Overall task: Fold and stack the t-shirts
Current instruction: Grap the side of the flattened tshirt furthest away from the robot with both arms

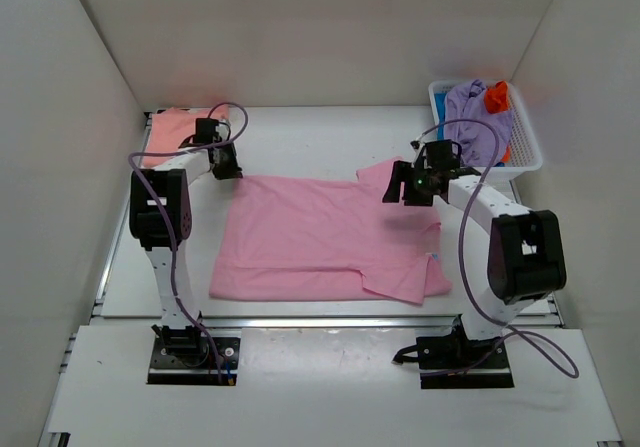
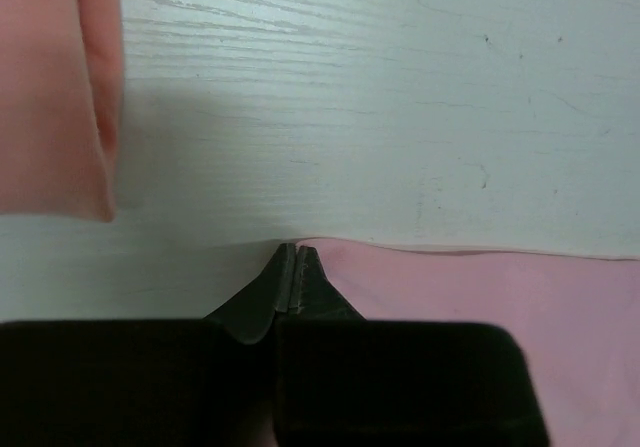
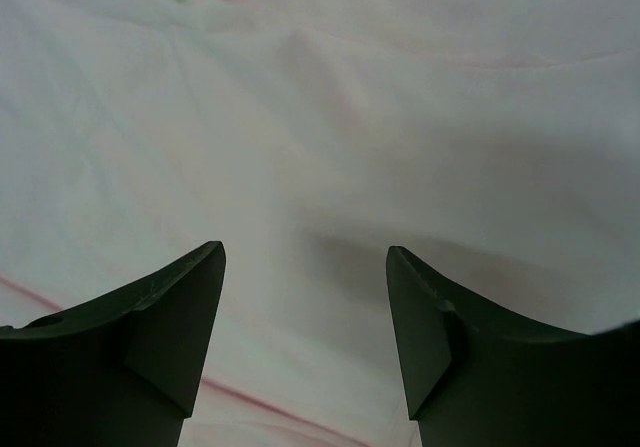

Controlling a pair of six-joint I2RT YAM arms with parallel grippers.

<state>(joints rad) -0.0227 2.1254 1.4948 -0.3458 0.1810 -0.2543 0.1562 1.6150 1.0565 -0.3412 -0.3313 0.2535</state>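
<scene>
A light pink t-shirt lies spread flat in the middle of the table. My left gripper is at its far left corner. In the left wrist view its jaws are pressed together right on the hem of the light pink t-shirt, which rises slightly at the tips. My right gripper hovers open over the shirt's far right sleeve, and pale pink cloth fills the gap between its fingers. A folded salmon-peach t-shirt lies at the back left.
A white slatted basket at the back right holds lavender, orange and blue shirts. White walls enclose the table on three sides. Bare white tabletop lies beyond the left gripper.
</scene>
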